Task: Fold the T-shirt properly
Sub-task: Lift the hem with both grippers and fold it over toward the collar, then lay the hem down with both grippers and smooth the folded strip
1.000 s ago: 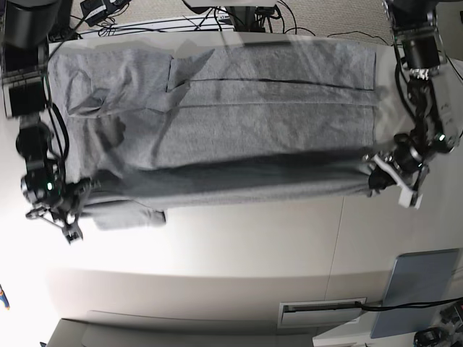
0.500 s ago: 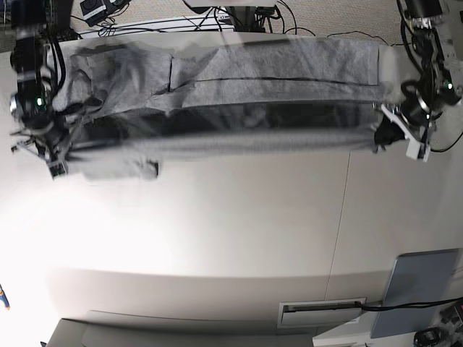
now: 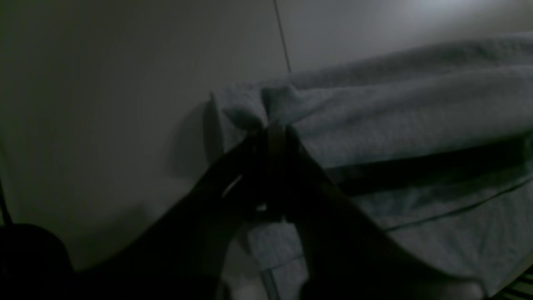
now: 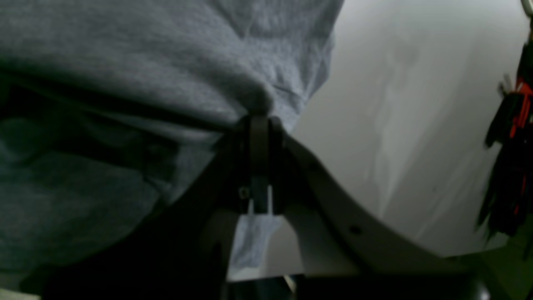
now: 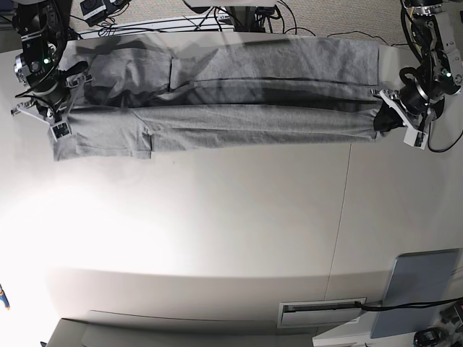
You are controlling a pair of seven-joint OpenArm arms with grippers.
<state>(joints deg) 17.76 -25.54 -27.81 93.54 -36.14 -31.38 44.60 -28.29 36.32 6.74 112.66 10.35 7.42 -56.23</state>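
Note:
The heather-grey T-shirt (image 5: 239,94) lies stretched across the far side of the table, its plain side up, with a long fold running left to right. My left gripper (image 5: 383,119) is at the shirt's right end, shut on the folded edge; the left wrist view shows its jaws pinching a corner of the T-shirt (image 3: 374,125). My right gripper (image 5: 61,116) is at the left end, shut on the sleeve end; in the right wrist view the T-shirt (image 4: 145,62) bunches at its closed jaws. No lettering shows.
The white table (image 5: 217,231) has a seam line (image 5: 340,217) running front to back. A grey pad (image 5: 416,289) lies at the front right corner. Cables (image 5: 145,25) run behind the table's far edge.
Both grippers have carried the shirt's near edge toward the far side of the table. The lifted fold has come down over the far half, and the shirt now lies flatter and narrower.

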